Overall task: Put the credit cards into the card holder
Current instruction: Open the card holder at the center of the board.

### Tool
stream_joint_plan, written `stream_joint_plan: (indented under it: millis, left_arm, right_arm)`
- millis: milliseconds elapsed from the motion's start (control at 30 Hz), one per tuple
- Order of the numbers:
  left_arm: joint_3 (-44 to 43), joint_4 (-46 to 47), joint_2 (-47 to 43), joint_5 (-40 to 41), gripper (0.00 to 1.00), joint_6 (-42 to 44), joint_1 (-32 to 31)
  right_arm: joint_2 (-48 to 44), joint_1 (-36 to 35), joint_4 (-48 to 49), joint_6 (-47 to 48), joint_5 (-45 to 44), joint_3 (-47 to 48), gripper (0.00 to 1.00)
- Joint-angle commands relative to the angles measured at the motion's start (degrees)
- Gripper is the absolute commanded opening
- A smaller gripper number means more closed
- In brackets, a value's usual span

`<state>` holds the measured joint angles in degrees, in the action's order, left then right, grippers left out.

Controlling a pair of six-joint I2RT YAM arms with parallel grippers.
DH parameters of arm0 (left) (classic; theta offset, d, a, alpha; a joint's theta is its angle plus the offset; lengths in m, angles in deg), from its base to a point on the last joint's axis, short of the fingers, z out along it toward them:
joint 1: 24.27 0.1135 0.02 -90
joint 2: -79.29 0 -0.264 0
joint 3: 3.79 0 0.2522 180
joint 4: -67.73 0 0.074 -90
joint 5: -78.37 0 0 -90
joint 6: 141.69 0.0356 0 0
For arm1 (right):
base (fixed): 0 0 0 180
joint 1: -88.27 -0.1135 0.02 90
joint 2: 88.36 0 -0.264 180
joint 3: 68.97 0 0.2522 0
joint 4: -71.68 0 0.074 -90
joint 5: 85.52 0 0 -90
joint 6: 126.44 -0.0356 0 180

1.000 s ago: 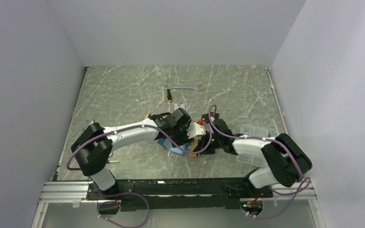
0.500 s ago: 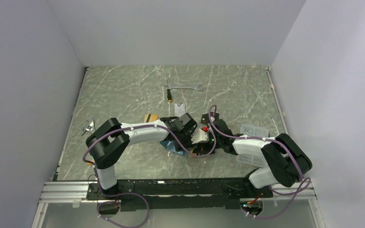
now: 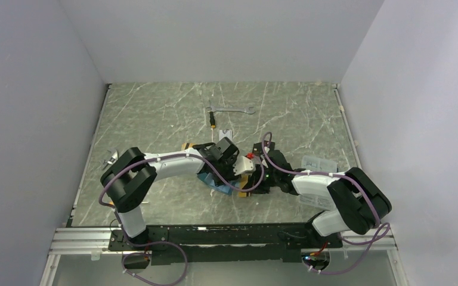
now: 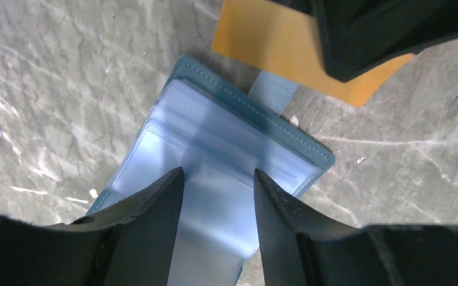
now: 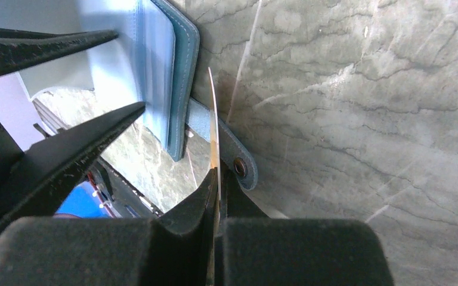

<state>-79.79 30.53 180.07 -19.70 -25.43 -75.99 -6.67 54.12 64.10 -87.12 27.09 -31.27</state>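
Your right end effector point(image 5: 217, 182) pinches a credit card point(image 5: 213, 113) edge-on just beside the card holder point(image 5: 182, 71), which your spread, empty left end effector point(image 4: 217, 193) apparently pins open.

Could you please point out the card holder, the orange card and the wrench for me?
card holder point(image 4: 238, 140), left wrist view, on its clear inner pocket.
orange card point(image 4: 268, 36), left wrist view, on its flat face.
wrench point(image 3: 231, 110), top external view, on its shank.

Silver wrench point(image 3: 231, 109) on the far marble table point(image 3: 155, 113), clear packet point(image 3: 320, 162) near the right edge
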Motion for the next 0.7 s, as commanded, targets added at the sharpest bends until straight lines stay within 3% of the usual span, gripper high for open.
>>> stream_joint_plan:
  millis: [0, 533, 667]
  left_arm:
    - [0.5, -1.6, -2.9, -1.0, 0.52, 0.8, 2.3]
    - [-1.3, -2.6, -3.4, -3.3, 0.5, -1.1, 4.4]
    - [-0.8, -1.9, -3.0, -0.1, 0.49, -0.5, 4.7]
  right_arm:
    - [3.2, -0.7, -10.6, 2.5, -8.8, -3.2, 0.0]
    - [3.7, -0.7, -10.5, 2.4, -8.4, -3.1, 0.0]
    - [3.5, -0.7, -10.8, 2.5, -8.5, -3.0, 0.0]
